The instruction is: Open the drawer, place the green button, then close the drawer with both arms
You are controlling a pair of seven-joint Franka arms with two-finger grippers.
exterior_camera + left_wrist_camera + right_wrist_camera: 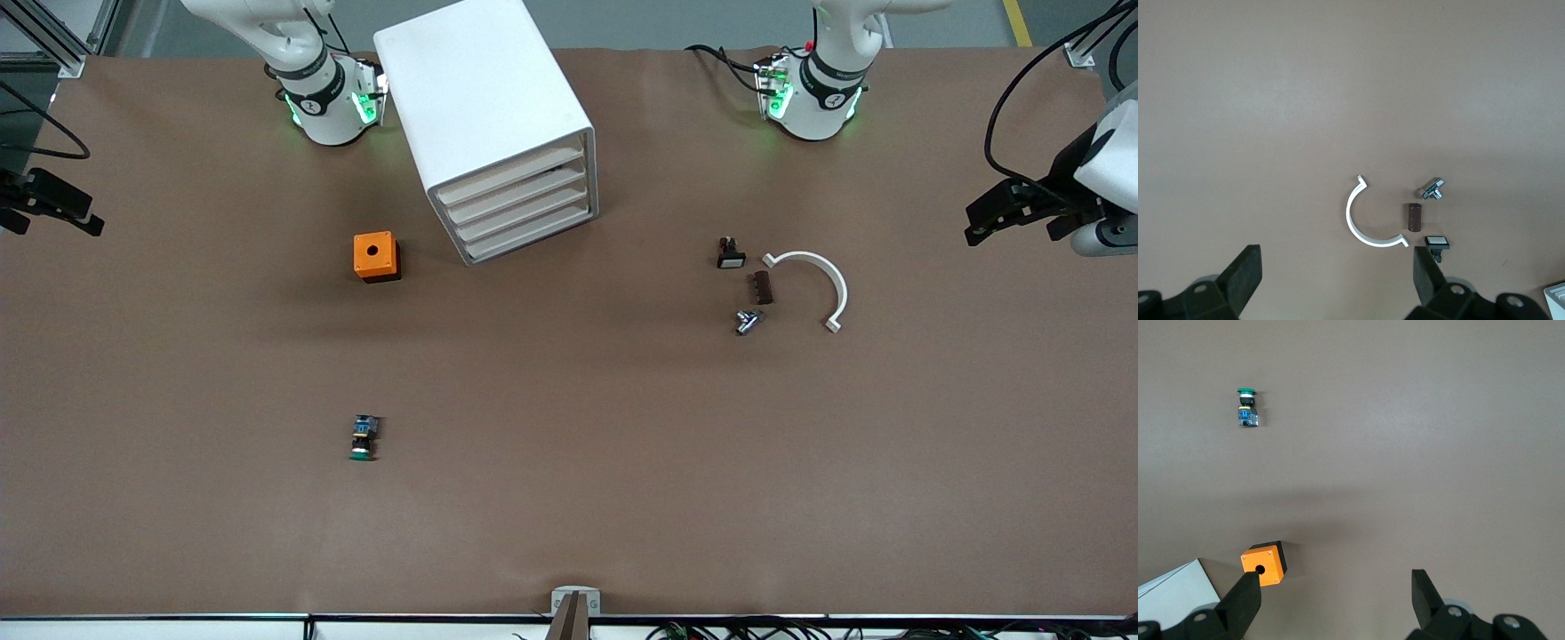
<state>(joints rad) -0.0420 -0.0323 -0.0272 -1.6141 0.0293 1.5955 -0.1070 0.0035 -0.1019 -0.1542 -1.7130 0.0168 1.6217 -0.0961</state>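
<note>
The white cabinet stands between the two arm bases. All its drawers are shut, and the drawer is the lowest one in its front. The button, green-capped, lies on its side on the brown table, nearer the front camera than the orange cube; it also shows as the button in the right wrist view. My right gripper hangs open and empty, high over the right arm's end of the table. My left gripper hangs open and empty over the left arm's end. Both grippers are well apart from everything.
An orange cube with a hole sits beside the cabinet toward the right arm's end. Toward the left arm's end lie a black part with a white face, a brown block, a metal fitting and a white arc-shaped piece.
</note>
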